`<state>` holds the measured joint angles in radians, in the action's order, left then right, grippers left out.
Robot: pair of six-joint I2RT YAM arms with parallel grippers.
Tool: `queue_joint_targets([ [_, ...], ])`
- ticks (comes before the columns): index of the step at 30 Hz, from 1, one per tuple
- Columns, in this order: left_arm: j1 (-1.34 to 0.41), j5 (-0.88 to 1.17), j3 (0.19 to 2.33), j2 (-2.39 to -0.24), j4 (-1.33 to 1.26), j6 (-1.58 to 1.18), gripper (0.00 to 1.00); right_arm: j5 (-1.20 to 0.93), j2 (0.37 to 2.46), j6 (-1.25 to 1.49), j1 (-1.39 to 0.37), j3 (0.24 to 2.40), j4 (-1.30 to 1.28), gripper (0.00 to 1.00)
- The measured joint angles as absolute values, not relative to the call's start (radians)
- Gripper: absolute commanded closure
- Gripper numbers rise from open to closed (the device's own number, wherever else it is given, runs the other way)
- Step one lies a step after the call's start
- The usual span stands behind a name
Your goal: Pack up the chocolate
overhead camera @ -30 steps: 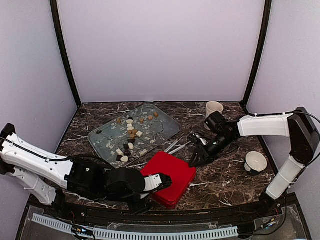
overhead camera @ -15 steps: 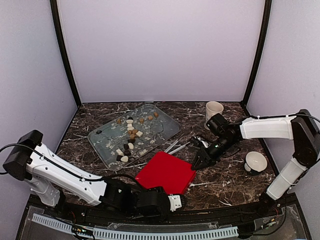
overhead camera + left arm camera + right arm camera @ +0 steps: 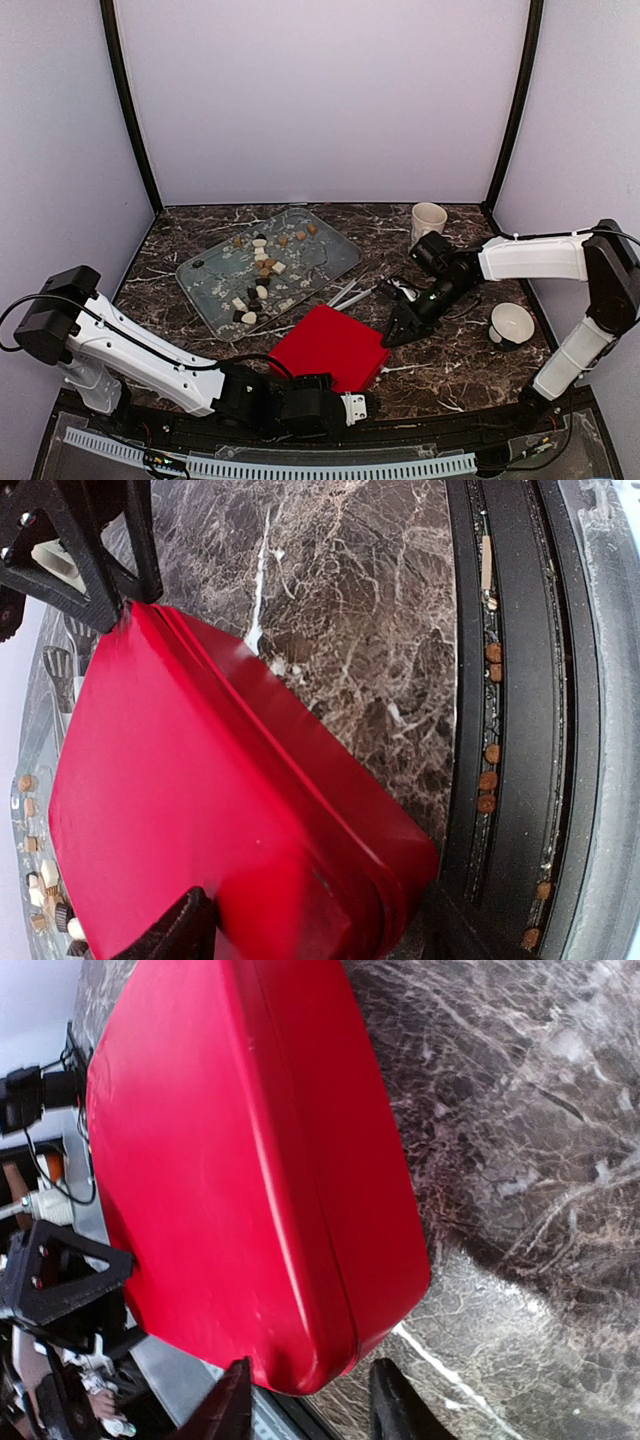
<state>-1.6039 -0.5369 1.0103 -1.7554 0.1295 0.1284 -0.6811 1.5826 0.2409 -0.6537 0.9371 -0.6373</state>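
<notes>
The chocolate (image 3: pixel 262 265) lies on a glass tray (image 3: pixel 330 250) behind and to the left of the red box (image 3: pixel 330 345). It is a loose scatter of dark, tan and cream lumps, well apart from both sets of fingers. No lump is in the box or between any fingers.

The left fingers (image 3: pixel 366 403) are at the box's near corner. In the left wrist view they stand wide, one on each side of that corner. Whether they press on the box I cannot tell.

The right fingers (image 3: pixel 390 330) are at the box's right corner, opposite the tray. In the right wrist view they are partly parted with the rounded corner between the tips. A sliver of worktop shows between the corner and one finger, so they are not clamped on it. The box is closed, its lid seam running along the side.

The worktop (image 3: pixel 450 365) is dark brown marble with white veins. A cream mug (image 3: pixel 428 217) stands behind and to the right of the box. A small white bowl (image 3: pixel 512 323) sits further to the box's right. Thin metal utensils (image 3: pixel 350 292) lie between the box and the tray. In front of the box a black rail (image 3: pixel 510 730) edges the worktop, with small brown bits in its groove. Plain lilac-grey walls with black corner posts close in the back and sides.
</notes>
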Motion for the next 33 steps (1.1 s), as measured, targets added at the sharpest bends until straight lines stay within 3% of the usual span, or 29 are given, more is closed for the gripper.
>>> queue_joint_targets([
  [7, -1.604, -0.537, 0.987, -1.746, 0.099, 0.143, 0.29, -0.662, 1.577, 0.258, -0.627, 0.99, -0.659, 0.66],
  [18, -1.604, -0.536, 0.982, -1.746, 0.089, 0.155, 0.27, -0.635, 1.646, 0.289, -0.637, 1.066, -0.627, 0.74],
  [26, -1.604, -0.54, 0.98, -1.746, 0.087, 0.154, 0.28, -0.633, 1.666, 0.278, -0.691, 1.037, -0.604, 1.0],
  [33, -1.604, -0.544, 0.979, -1.746, 0.087, 0.142, 0.36, -0.598, 1.61, 0.267, -0.708, 1.0, -0.595, 1.0],
])
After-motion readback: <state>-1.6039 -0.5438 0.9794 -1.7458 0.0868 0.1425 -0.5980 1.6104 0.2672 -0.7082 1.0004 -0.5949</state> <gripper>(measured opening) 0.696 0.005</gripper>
